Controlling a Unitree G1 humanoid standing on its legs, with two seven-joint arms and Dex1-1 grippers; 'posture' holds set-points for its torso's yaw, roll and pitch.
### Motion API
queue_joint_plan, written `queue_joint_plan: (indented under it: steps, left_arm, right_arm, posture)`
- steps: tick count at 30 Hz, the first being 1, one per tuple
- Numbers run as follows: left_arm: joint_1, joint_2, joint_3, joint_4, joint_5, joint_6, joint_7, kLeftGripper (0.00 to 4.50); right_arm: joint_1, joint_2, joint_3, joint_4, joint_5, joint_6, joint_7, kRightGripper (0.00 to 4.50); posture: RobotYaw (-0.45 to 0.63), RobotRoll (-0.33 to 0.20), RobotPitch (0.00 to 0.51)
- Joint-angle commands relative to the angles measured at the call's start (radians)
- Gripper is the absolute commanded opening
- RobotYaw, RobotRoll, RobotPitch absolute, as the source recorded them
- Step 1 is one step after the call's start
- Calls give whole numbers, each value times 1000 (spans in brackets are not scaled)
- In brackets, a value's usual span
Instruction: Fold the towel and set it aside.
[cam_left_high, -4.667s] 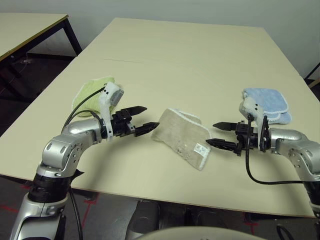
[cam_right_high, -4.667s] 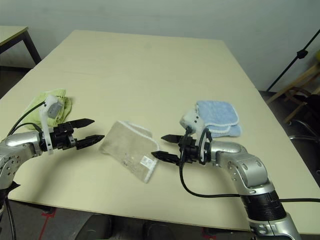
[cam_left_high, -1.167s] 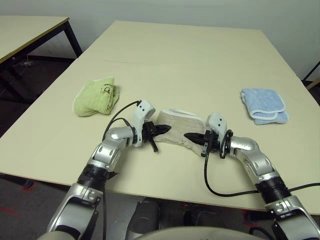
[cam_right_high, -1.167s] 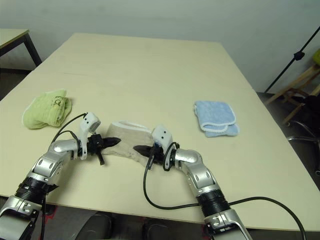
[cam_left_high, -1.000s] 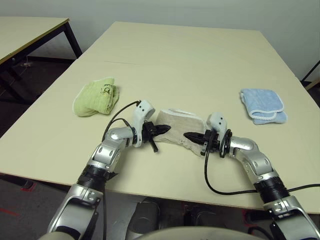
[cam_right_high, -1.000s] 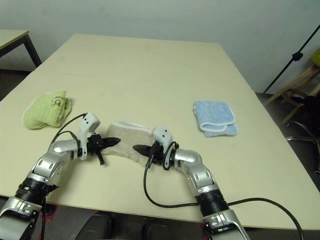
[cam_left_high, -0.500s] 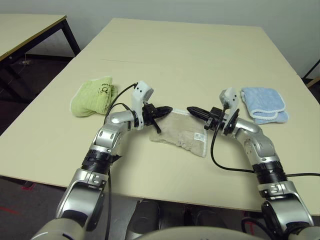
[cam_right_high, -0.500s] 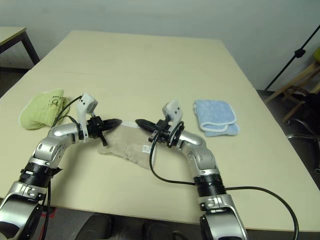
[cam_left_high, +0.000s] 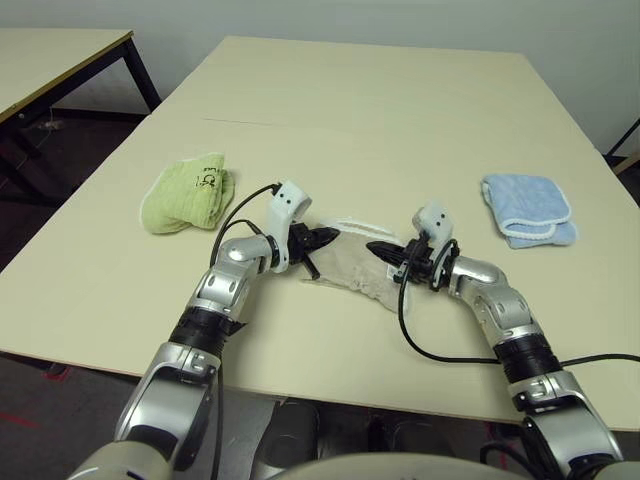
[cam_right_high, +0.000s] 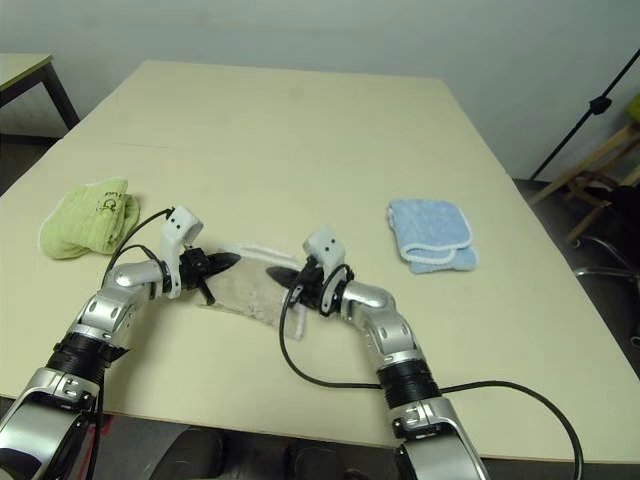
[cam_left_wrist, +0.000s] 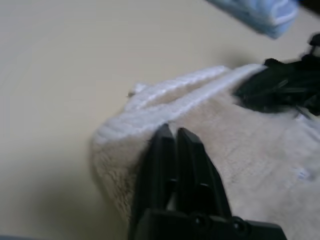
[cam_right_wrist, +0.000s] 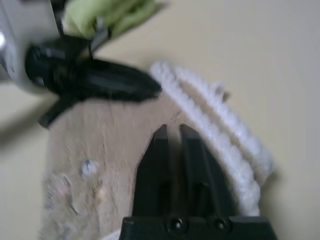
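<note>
Soft, even overhead light falls on the pale beige tabletop (cam_left_high: 380, 120), with faint shadows and no glare. Both wrist views are blurred, the beige terry towel (cam_left_wrist: 260, 150) smeared and the background out of focus.

The towel (cam_left_high: 355, 262), beige terry with thick white stitched edging along its far side, lies bunched and roughly folded near the front middle of the table; the white edge appears doubled over, though its layers are hard to count.
</note>
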Motion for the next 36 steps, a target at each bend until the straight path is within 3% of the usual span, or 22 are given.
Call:
queue_joint_plan:
  steps: [1,8,9,15,21,27,36]
  left_arm:
    - [20,44,47,-73,-58,-32,-72,1622]
    - [43,169,145,-178,-162,-39,-184,4098]
    - [48,192,158,-192,-181,-35,-207,4413]
    - [107,305,213,-260,-288,-15,-368,4464]
    - [173,359,264,-281,-345,-28,-445,4464]
    - [200,357,264,-350,-368,13,-420,4464]
    - [185,349,253,-361,-367,36,-394,4464]
  right_arm:
    - [5,-30,-84,-120,107,165,-49,1742]
    - [-12,-90,-244,-282,236,552,-296,4347]
    - [-26,-103,-271,-294,259,645,-337,4500]
    - [-179,-107,-498,-186,347,1165,-452,4500]
    - [-164,-97,-469,-103,474,1185,-564,4500]
    - [-122,-33,-422,-80,582,1185,-694,4500]
    - [-164,117,-438,-9,565,1185,-817,4500]
  posture:
    - [136,0,84]
    - [142,0,79]
    - [143,0,79]
    - [143,0,76]
    - [150,0,67]
    - [168,0,61]
    - [172,0,53]
